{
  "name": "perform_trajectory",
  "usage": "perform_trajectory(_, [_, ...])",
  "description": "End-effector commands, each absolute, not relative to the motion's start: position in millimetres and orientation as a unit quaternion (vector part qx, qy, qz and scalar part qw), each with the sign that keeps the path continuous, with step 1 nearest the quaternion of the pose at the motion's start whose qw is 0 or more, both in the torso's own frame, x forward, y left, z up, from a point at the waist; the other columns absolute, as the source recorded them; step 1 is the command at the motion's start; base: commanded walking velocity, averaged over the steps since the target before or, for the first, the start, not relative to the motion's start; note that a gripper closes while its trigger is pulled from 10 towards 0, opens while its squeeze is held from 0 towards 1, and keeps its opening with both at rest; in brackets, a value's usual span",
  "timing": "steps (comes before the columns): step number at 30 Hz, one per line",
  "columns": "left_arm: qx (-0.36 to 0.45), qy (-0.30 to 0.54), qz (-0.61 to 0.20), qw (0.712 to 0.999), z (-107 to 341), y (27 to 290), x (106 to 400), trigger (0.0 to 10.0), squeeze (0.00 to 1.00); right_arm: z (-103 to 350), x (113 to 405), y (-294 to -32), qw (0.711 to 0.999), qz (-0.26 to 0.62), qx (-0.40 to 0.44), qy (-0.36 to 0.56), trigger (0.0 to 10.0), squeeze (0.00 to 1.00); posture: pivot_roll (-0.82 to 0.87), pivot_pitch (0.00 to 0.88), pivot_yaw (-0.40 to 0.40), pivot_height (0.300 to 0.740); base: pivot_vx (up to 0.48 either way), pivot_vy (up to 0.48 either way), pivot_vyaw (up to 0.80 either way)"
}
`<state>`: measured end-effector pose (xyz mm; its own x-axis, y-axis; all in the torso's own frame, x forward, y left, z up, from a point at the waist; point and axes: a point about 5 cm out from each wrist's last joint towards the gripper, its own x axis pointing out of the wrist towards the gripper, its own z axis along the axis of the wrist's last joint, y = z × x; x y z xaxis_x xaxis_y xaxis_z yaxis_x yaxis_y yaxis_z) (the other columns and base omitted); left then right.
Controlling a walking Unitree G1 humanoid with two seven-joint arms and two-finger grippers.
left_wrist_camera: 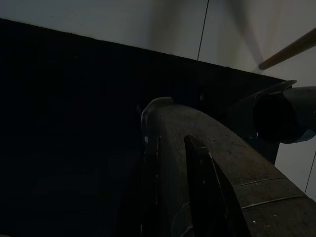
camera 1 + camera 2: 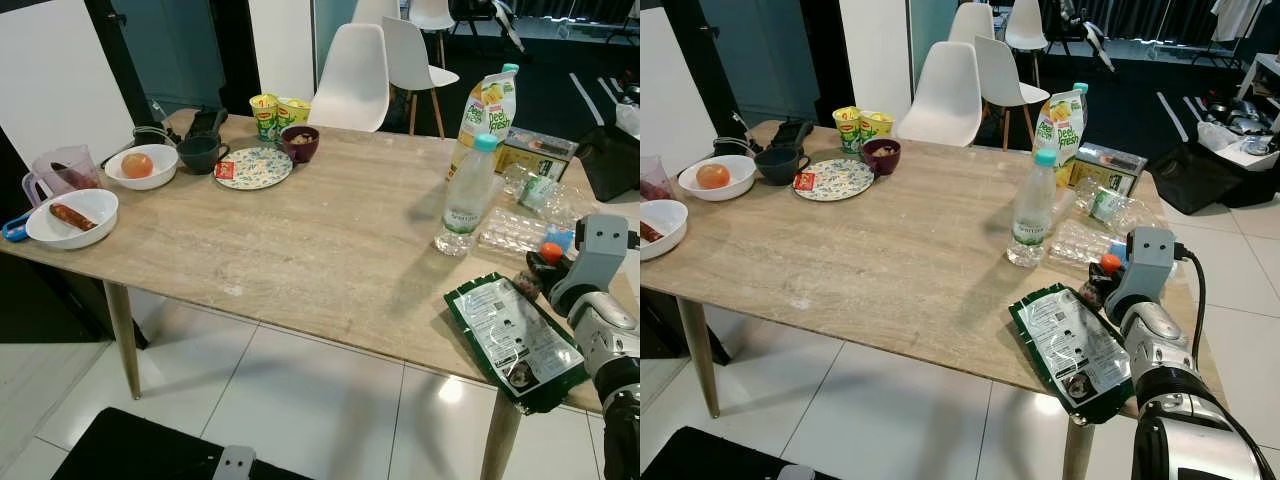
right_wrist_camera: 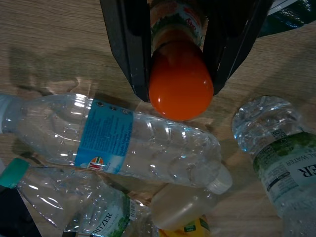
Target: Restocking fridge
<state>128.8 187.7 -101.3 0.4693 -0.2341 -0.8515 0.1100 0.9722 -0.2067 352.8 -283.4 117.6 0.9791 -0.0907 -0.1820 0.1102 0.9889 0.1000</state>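
Orange-capped bottle [image 3: 180, 74] — right tool [image 3: 175, 59] grips.

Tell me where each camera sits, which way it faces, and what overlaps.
Left eye view: head, looking down at the wooden table; right arm shows.
Right eye view: same scene, sharing the upright water bottle and green packet.
Left wrist view: dark, along the left gripper toward a black mat.
Right wrist view: along the right gripper, its fingers around an orange-capped bottle, above lying bottles.
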Motion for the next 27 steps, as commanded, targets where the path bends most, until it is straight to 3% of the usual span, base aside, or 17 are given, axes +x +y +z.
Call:
perform_trajectory(1, [-0.069, 0.518, -0.105, 0.846, -104.3, 183.6, 121.2, 10.0, 0.00, 122.4, 355.2, -281.3, 0.994, -0.048, 0.067, 0.070, 0.0, 0.00, 0.03, 0.000, -0.015, 0.740, 0.000, 0.000, 0.00])
perform_trajectory(12, [-0.070, 0.517, -0.104, 0.847, -104.2, 183.1, 122.0, 10.0, 0.00, 136.2, 350.8, -300.4, 0.993, -0.053, 0.104, 0.025, 0.0, 0.00, 0.03, 0.000, -0.016, 0.740, 0.000, 0.000, 0.00])
perform_trajectory(13, [-0.071, 0.517, -0.104, 0.847, -104.2, 182.8, 122.1, 10.0, 0.00, 143.4, 343.8, -321.9, 0.991, -0.085, 0.098, 0.018, 10.0, 0.00, 0.03, 0.000, -0.015, 0.740, 0.000, 0.000, 0.00])
perform_trajectory(20, [-0.076, 0.516, -0.102, 0.847, -104.1, 181.9, 122.6, 10.0, 0.00, 160.9, 323.3, -367.7, 0.981, -0.172, 0.087, -0.013, 10.0, 0.00, 0.03, 0.000, -0.016, 0.740, 0.000, 0.000, 0.00])
perform_trajectory(22, [-0.075, 0.520, -0.102, 0.845, -104.6, 181.0, 122.3, 10.0, 0.00, 168.0, 303.9, -397.7, 0.964, -0.255, 0.066, -0.020, 10.0, 0.00, 0.03, 0.000, -0.016, 0.740, 0.000, 0.000, 0.00])
perform_trajectory(27, [-0.070, 0.522, -0.101, 0.844, -104.8, 180.8, 122.2, 10.0, 0.00, 164.5, 283.9, -419.3, 0.946, -0.324, 0.024, 0.006, 10.0, 0.00, 0.03, 0.000, -0.016, 0.740, 0.000, 0.000, 0.00])
